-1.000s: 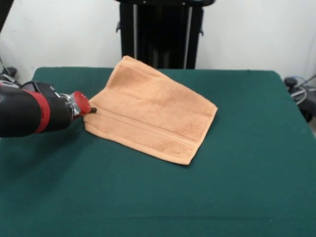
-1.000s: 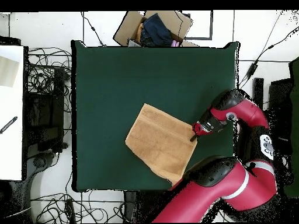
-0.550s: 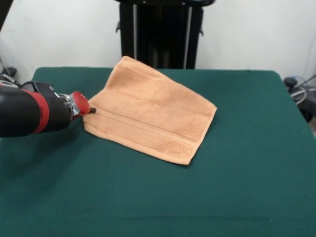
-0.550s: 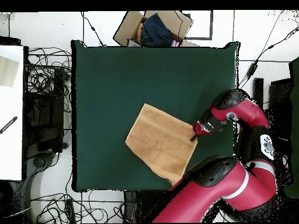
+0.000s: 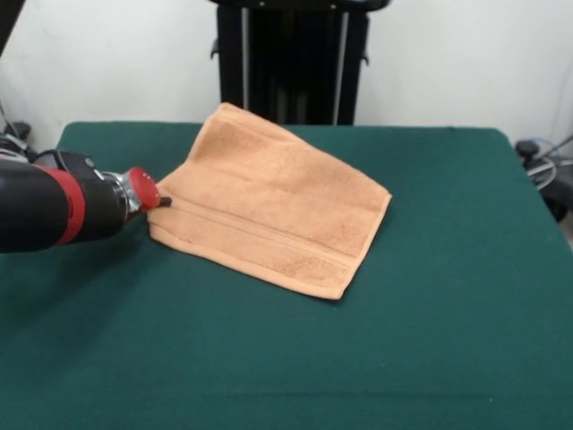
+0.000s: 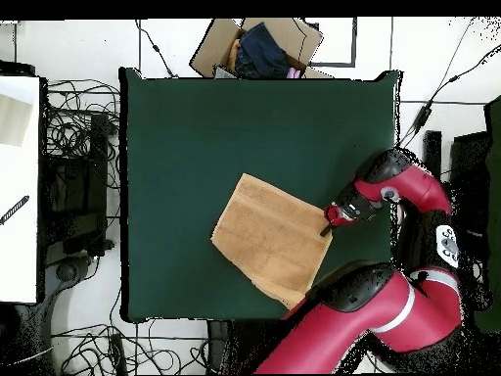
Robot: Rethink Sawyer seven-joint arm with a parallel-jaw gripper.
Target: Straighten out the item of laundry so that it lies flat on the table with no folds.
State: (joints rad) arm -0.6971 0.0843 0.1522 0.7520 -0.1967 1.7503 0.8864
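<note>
Towel point(image 5: 273, 204): you see it spread on the green table point(image 5: 430, 340), skewed, corners toward 11 and 5 o'clock. Gripper point(image 5: 164, 202): at its 9 o'clock corner.

Light orange-tan towel point(image 5: 273, 208) with woven band stripes; dark green table point(image 5: 430, 340); red and black arm point(image 6: 391, 304).
</note>
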